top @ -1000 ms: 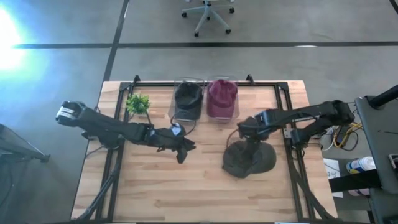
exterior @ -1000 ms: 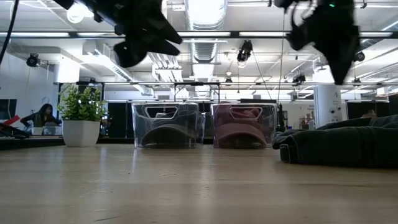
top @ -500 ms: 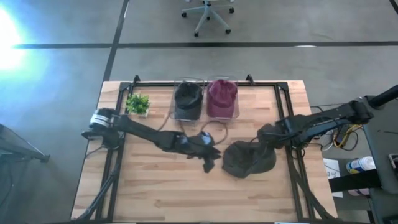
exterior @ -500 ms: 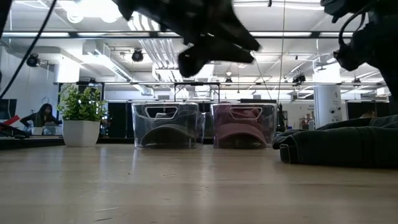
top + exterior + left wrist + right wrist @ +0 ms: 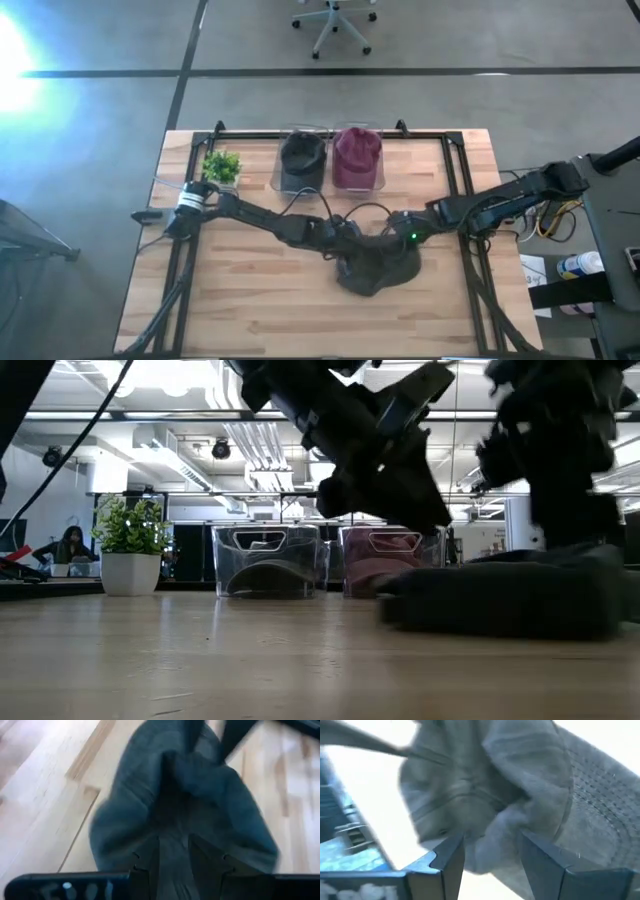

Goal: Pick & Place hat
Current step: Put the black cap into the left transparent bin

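A dark olive hat (image 5: 380, 270) lies crumpled on the table's middle, right of centre, and shows low and wide in the low view (image 5: 510, 595). My left gripper (image 5: 350, 243) reaches in from the left to the hat's far-left part and is part open at its cloth (image 5: 175, 795). My right gripper (image 5: 400, 238) comes from the right onto the hat's far side and is part open over bunched cloth (image 5: 520, 785). The two grippers stand close together over the hat. My left gripper holds its two fingers apart over a raised fold of the hat's cloth (image 5: 174, 832), slanting down from the table's left. The hat's underside stays on the table. My right gripper has its fingers apart over a bunched fold of the hat (image 5: 492, 827), coming down from the table's right. One layer or several, I cannot tell. The rest of the hat rests on the table.
Two clear bins stand side by side at the far edge, one with a black hat (image 5: 302, 158) and one with a maroon hat (image 5: 357, 158). A small potted plant (image 5: 222, 166) stands left of them. Bare wood lies near and left of the olive hat.
My left gripper has moved toward the table's right, reaching the hat. My right gripper drew toward the right edge, then came back left. The hat has slid toward the table's left and near edge and has bunched up narrower.
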Available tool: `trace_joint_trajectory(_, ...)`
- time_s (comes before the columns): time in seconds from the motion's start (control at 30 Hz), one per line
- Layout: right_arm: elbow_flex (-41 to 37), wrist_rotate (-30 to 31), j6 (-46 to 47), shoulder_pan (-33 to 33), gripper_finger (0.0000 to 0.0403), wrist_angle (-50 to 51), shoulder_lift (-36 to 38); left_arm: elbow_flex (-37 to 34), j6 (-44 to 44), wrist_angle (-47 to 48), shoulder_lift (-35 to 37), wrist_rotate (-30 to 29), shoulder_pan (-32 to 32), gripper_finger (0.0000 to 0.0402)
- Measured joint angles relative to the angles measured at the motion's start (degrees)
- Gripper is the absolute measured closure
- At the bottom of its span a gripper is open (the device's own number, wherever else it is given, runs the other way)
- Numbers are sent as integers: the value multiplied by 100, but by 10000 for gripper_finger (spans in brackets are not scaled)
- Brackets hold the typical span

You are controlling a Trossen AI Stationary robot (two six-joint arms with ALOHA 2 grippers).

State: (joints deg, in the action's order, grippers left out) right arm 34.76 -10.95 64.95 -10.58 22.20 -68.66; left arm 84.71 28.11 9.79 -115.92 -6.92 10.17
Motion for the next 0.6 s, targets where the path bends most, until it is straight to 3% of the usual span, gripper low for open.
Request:
trace_joint_trajectory(0.13,513,420,-507,-71,227,366,301,-140,88,50,106,2,13,305)
trace_joint_trajectory(0.23,751,726,-362,-117,227,1589,532,-149,90,17,132,6,13,305)
trace_joint_trajectory(0.37,455,608,206,-163,227,3210,690,-149,46,-45,131,278,12,305)
trace_joint_trajectory(0.47,-38,233,396,-198,227,2870,977,-158,-16,-10,38,592,14,305)
trace_joint_trajectory(0.6,-720,95,700,-193,227,1682,1363,-269,-21,24,-13,706,35,305)
